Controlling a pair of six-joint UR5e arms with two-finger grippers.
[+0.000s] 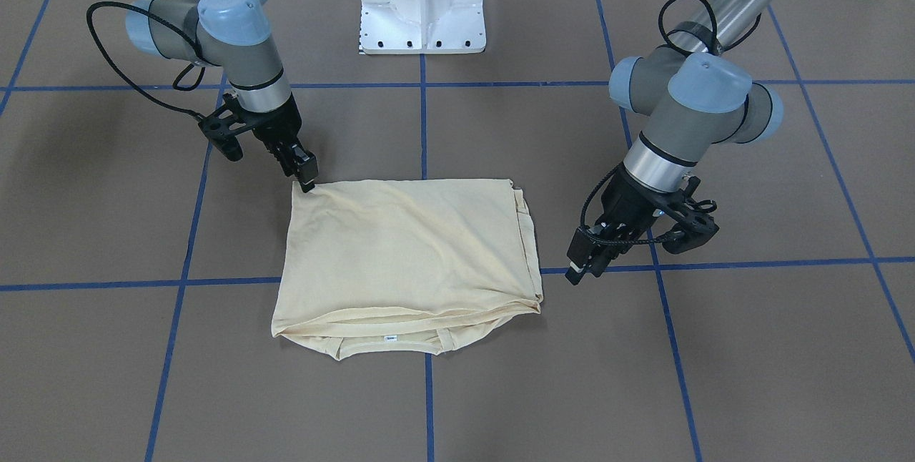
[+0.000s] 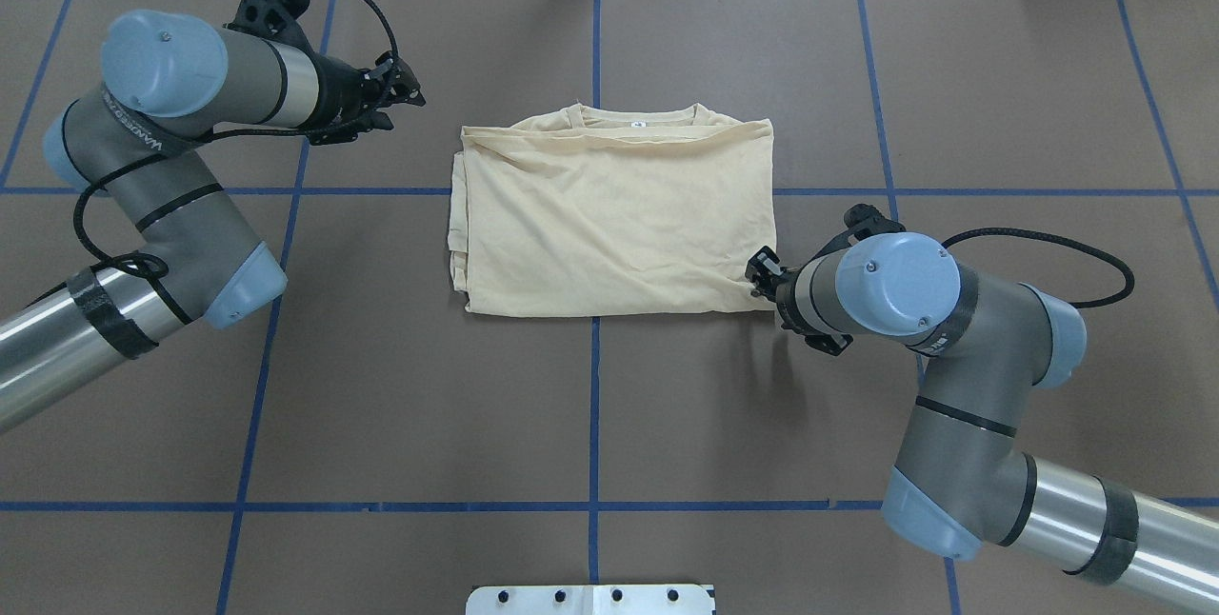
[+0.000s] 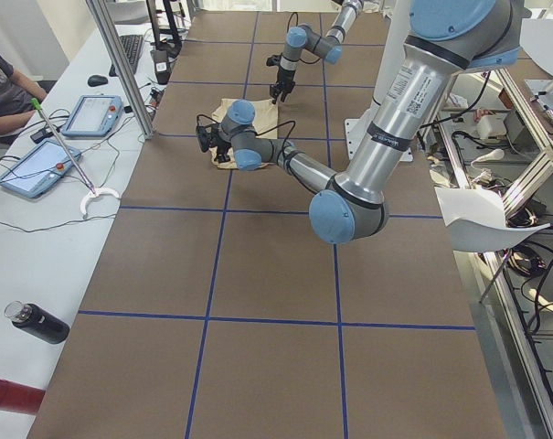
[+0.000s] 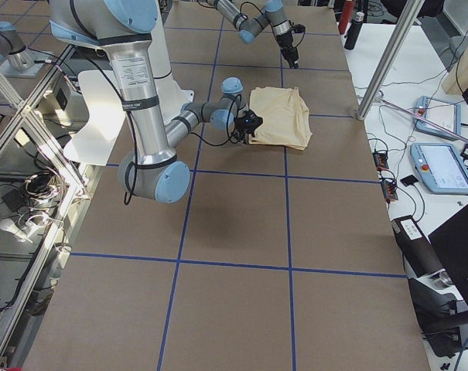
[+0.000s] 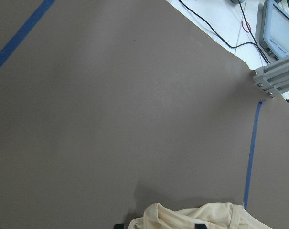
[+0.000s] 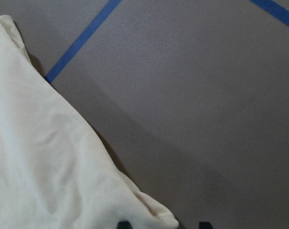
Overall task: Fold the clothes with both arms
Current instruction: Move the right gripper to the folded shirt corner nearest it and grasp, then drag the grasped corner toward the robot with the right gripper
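The clothes, one cream-yellow shirt (image 1: 407, 247) (image 2: 609, 215), lie folded into a rectangle at the table's middle. The collar and its white label (image 2: 636, 123) sit along the far edge, and the print is hidden. My right gripper (image 1: 307, 177) (image 2: 759, 274) is at the shirt's near right corner; in the right wrist view that corner (image 6: 154, 214) lies between the parted fingertips, so it is open. My left gripper (image 1: 582, 265) (image 2: 409, 93) hangs open beside the far left corner, apart from the cloth. The left wrist view shows folded cloth (image 5: 192, 217) at its bottom edge.
The white pedestal base (image 1: 422, 4) stands behind the shirt on the robot's side. Blue tape lines (image 2: 595, 406) cross the brown table. A metal post (image 5: 271, 78) stands at the far edge. A side desk with tablets (image 3: 93, 114) and a seated person (image 3: 2, 82) runs beyond it.
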